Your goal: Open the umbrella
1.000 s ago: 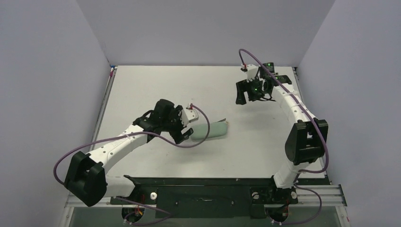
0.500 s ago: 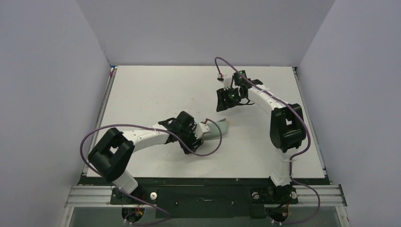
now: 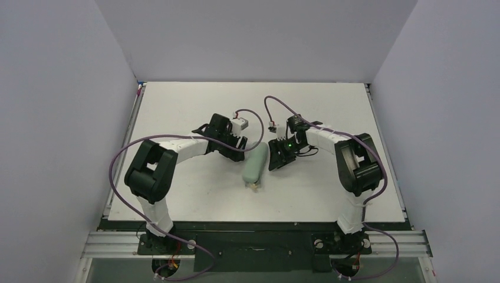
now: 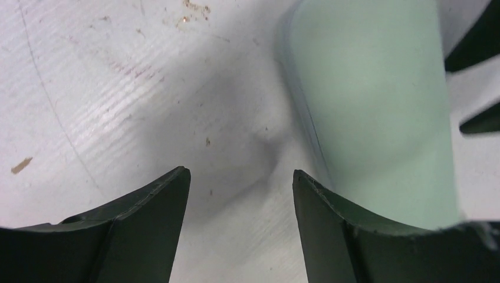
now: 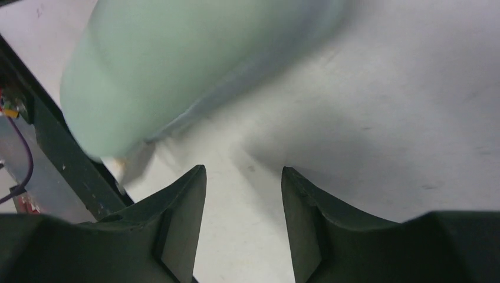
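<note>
Looking at the umbrella (image 3: 256, 164): lying bundled near mid-table, long way running toward the near edge, handle (image 3: 253, 185) pointing nearward, sitting between the two grippers. Showing the left gripper (image 4: 240, 177) part-open and empty, one finger just beside the mint fabric. Showing the right gripper (image 5: 243, 171) likewise parted, gripping nothing, hovering just off the other flank.

Probably handling as light, soft on the outside, stiff along the core, with sleek fabric likely slipping under hard pads. Judging the best hold: pinching across the bundle's middle with one gripper and taking the handle with the other.

Resting on a flat, pale, scuffed table (image 3: 177, 106), likely letting the bundle slide or roll when nudged. Working inside plain grey walls (image 3: 247, 35), standing well apart from the umbrella.
</note>
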